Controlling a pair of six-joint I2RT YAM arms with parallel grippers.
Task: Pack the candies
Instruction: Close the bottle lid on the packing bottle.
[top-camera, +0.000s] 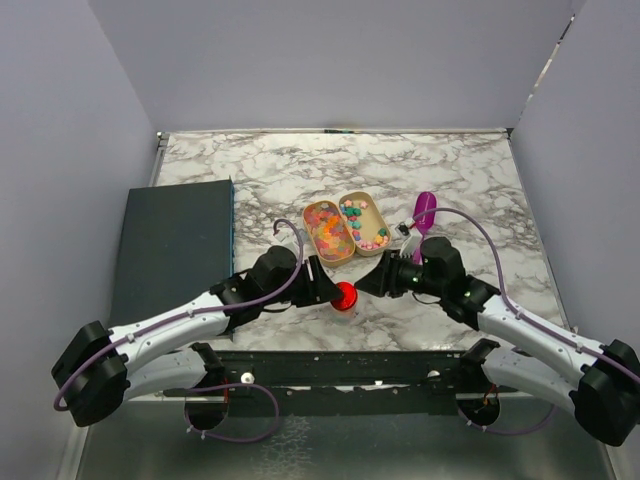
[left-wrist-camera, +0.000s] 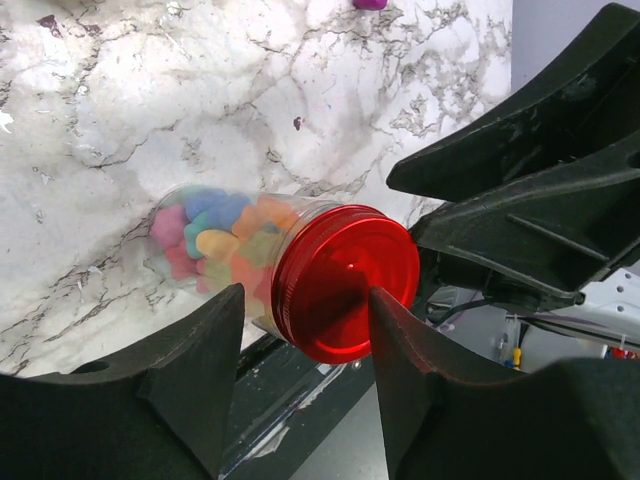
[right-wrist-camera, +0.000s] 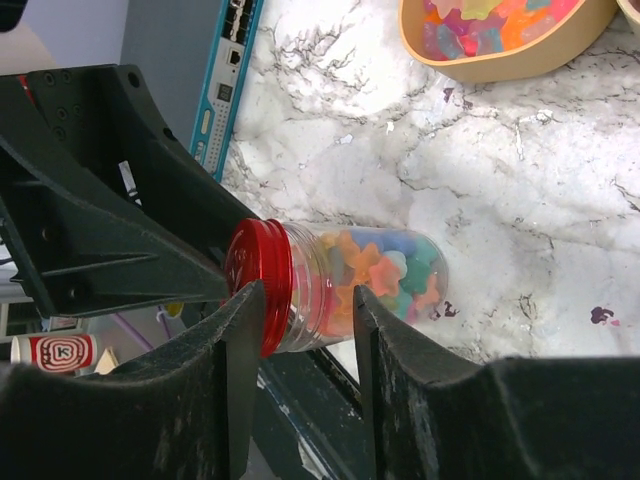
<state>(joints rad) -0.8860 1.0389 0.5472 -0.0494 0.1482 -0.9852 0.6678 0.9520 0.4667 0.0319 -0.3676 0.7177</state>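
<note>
Candies in mixed pastel colours (left-wrist-camera: 215, 240) fill a small clear plastic jar (right-wrist-camera: 385, 275) capped with a shiny red round lid (left-wrist-camera: 345, 295). The jar sits between two black grippers at the near edge of a white-and-grey marble table (top-camera: 450, 170). It is upright, with the lid on top and its clear body below; whether it rests on the table cannot be told.

The left gripper (left-wrist-camera: 305, 295) faces the lid from the side, one finger on either side of the red rim, jaws partly spread. Whether they press on the lid cannot be told. The right gripper (right-wrist-camera: 307, 295) comes in from the opposite side and straddles the jar's body just below the lid. Its jaws are likewise partly apart, and contact with the plastic cannot be told either.

Farther back on the table, two tan oval trays (top-camera: 306, 215) lie side by side, both holding more of the candies. A purple plastic scoop (top-camera: 425, 210) lies just right of the trays, near the right arm. A dark grey flat box (top-camera: 170, 250) sits along the table's left side, well apart from the jar.
</note>
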